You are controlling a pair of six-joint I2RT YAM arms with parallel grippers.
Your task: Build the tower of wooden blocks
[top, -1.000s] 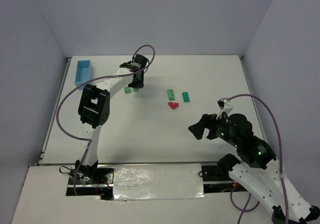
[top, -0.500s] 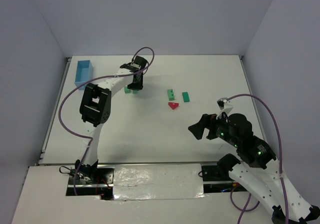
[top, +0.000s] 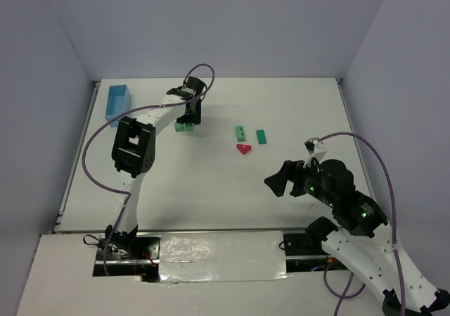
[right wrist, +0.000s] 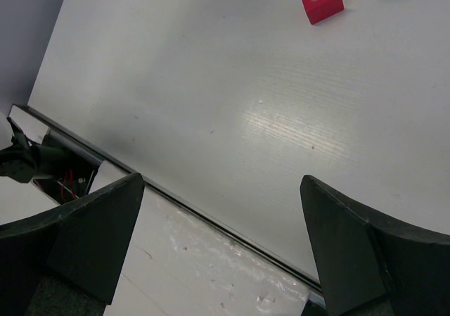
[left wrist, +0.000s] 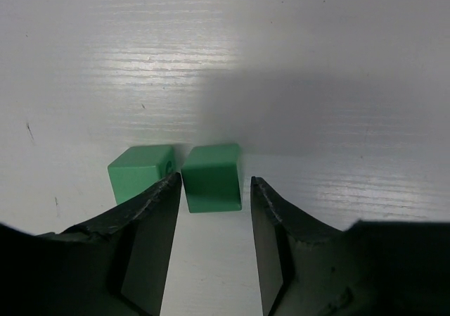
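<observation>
white tabletop (left wrist: 316,62) shows a fine streaked grain and a soft sheen under the light. a green cube (left wrist: 212,179) and its neighbour (left wrist: 139,172) wear smooth matt paint, as does the red triangular piece (right wrist: 320,4). the left pincer (left wrist: 214,189) looks like dull, rough-edged black plastic. crinkled silvery tape (top: 218,256) gleams.

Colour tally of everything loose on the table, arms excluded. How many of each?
green blocks: 4
red triangular block: 1
light blue box: 1
total: 6
</observation>
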